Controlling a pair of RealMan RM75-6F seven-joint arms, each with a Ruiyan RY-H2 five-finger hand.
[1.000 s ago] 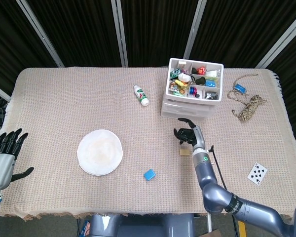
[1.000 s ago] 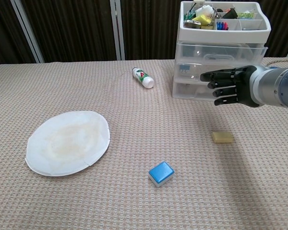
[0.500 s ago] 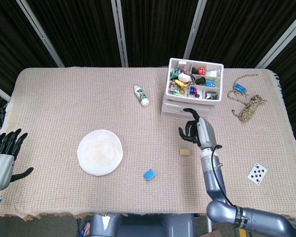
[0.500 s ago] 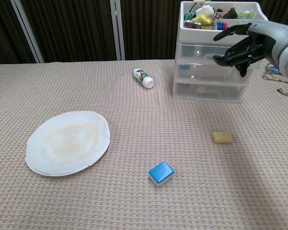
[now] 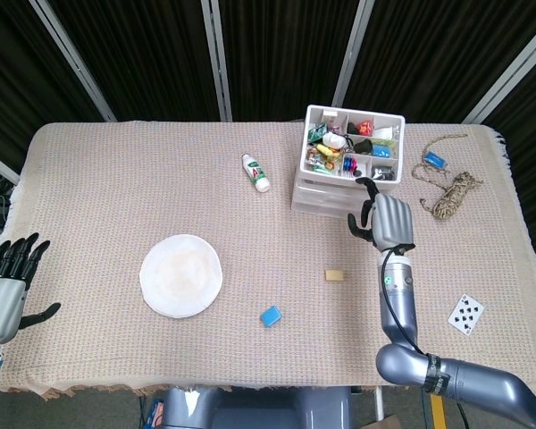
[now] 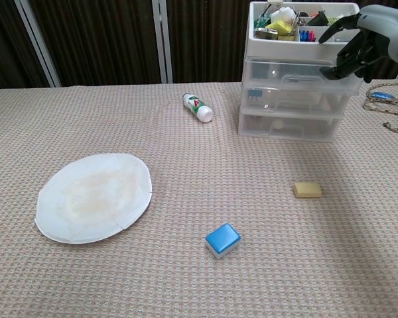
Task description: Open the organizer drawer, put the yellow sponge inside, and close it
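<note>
Woven tablecloth (image 5: pixel 116 179), yellow sponge (image 6: pixel 307 190) well below empty right robot hand (image 6: pixel 358 43), fingers loosely curled, apart.

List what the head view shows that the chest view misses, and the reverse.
Only the head view shows the left hand over the table's left edge, open and holding nothing, the playing card, and the whole coiled rope.

Only the chest view shows the organizer's stacked clear drawer fronts, all closed.

Both show the right hand raised by the organizer and holding nothing, the yellow sponge, blue block, paper plate and small bottle.
</note>
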